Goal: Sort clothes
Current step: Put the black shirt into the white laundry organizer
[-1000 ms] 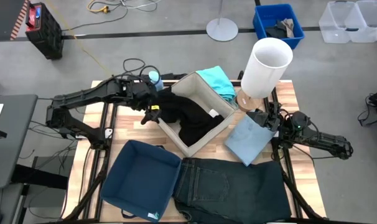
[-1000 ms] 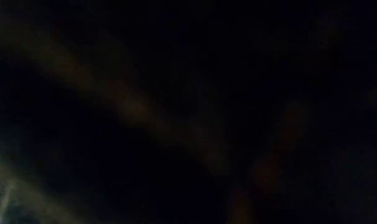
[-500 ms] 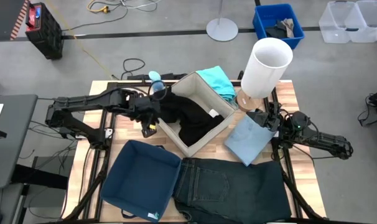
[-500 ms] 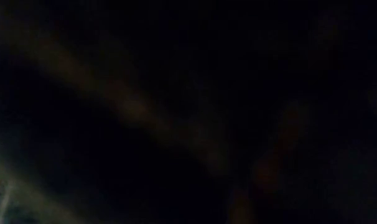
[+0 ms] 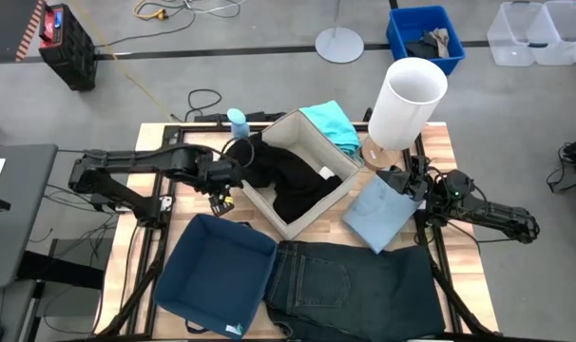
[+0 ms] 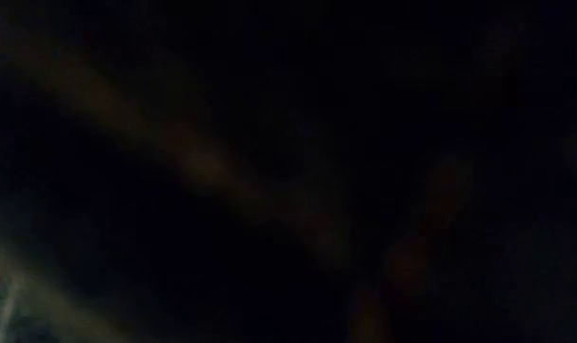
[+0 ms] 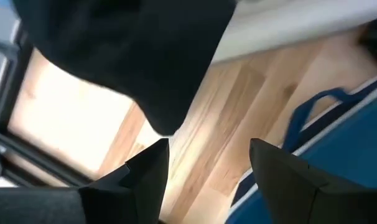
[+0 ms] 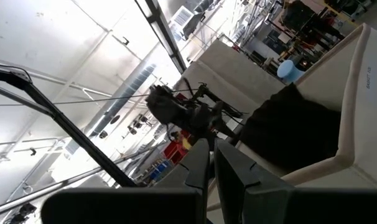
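Note:
The black garment [image 5: 293, 180] lies in the beige box [image 5: 350, 182], and one part hangs over the box's left rim [image 7: 151, 56]. The turquoise garment [image 5: 331, 123] lies against the box's far side. The pale blue garment [image 5: 375, 214] lies flat on the table to the right of the box. The jeans [image 5: 350, 285] lie spread at the near edge. My left gripper [image 5: 221, 193] is open and empty [image 7: 207, 180], left of the box, just off the hanging black cloth. My right gripper [image 5: 402, 180] is shut [image 8: 211, 163] at the pale blue garment's far right corner. The low view is dark.
The navy box [image 5: 217, 275] stands open at the near left, close to my left gripper [image 7: 338, 143]. A tall white cylinder [image 5: 407, 100] stands at the table's far right. A small blue-capped bottle [image 5: 236, 119] stands at the far edge, left of the beige box.
My left gripper has drawn back from the beige box's far left corner toward the table's near left, uncovering the blue-capped bottle. The black garment stays in the box with a part over the left rim.

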